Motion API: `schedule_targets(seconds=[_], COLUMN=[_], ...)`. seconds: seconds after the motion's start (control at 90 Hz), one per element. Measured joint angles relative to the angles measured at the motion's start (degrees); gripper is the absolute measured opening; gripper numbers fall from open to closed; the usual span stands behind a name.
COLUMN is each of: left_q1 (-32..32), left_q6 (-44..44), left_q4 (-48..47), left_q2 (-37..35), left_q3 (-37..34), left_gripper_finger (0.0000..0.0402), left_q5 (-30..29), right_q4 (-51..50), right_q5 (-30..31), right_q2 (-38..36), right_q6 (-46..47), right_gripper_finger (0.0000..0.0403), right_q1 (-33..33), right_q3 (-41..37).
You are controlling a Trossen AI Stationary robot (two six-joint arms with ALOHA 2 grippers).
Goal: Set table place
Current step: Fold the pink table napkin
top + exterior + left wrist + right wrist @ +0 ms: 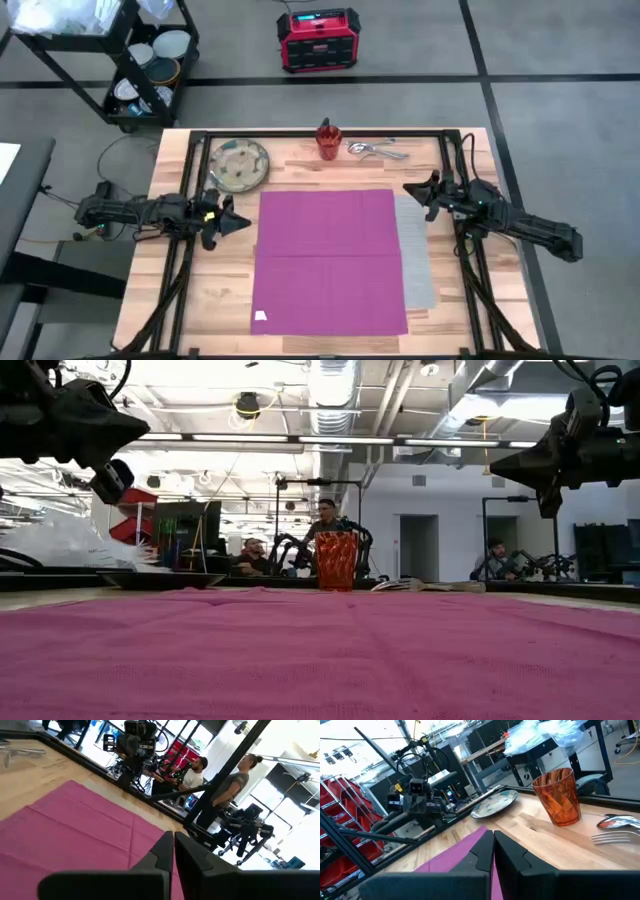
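**Napkin spread, plate and cutlery not yet placed**

The magenta napkin [330, 260] lies flat and unfolded over most of the grey mat [418, 260], of which only a strip shows along the napkin's right edge. The plate [239, 165], the orange cup [328, 140] and the cutlery [376, 150] sit in a row along the far edge of the table [205, 290], none of them on the mat.

The left gripper [232, 224] hangs above the table just beside the napkin's left edge, and the right gripper [415, 190] hangs near its far right corner. In both wrist views the 2 fingers are pressed together, with nothing between them.

My judgement: the laying-out step is finished or nearly so, and the napkin probably needs folding or shifting before the dishes come in. The next move would call for 1 gripper to open, drop to a napkin edge or reach to the plate, which is nearest the left arm, while the cup and cutlery are closer to the right
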Motion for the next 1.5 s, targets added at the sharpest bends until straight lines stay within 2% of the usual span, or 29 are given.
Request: schedule_targets(seconds=[1.178, 1.5], left_q1=[0.0, 0.0], left_q6=[7.65, 9.92], left_q4=[-0.16, -3.1], left_q2=[-0.01, -0.01], left_q3=[0.08, 1.29], left_gripper_finger=[0.0, 0.0], left_q5=[0.79, 1.21], right_q4=[-0.01, 0.0], right_q5=[0.01, -0.01], right_q2=[0.0, 0.0], right_q6=[0.0, 0.01], right_gripper_finger=[0.0, 0.0], right_q1=[0.0, 0.0], right_q3=[-0.01, 0.01])
